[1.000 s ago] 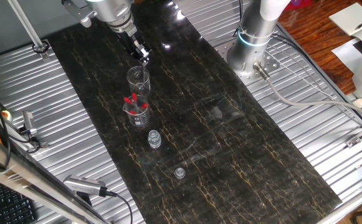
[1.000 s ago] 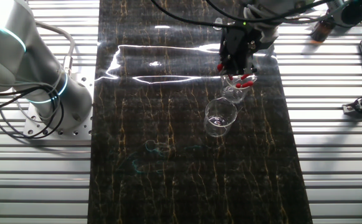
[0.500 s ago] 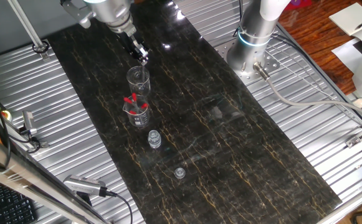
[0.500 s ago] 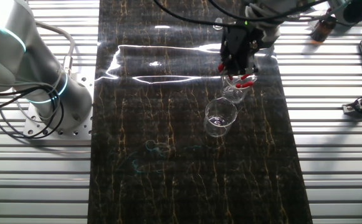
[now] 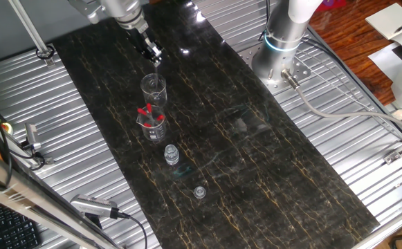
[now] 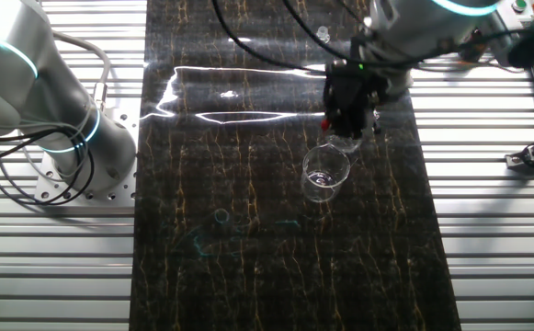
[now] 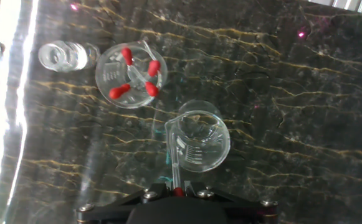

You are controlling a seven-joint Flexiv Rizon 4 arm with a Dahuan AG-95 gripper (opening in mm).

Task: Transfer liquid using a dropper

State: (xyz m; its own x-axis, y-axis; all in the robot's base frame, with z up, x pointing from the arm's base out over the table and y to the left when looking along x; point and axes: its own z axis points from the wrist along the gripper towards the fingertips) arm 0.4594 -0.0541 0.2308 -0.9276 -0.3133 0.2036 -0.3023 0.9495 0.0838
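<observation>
- Your gripper (image 7: 176, 191) has its jaws clamped on the dropper (image 7: 174, 158) at its top end; the red top is mostly hidden between the fingers.
- Dropper hangs roughly upright, long axis vertical, glass tip pointing down at the near rim of the empty beaker (image 7: 199, 142).
- Just beside it stands a second beaker (image 7: 131, 74) holding four spare droppers (image 7: 137, 73).
- Past that, a small vial (image 7: 61, 56) and its loose cap (image 5: 199, 191), well apart on the dark table (image 5: 270, 173).
</observation>
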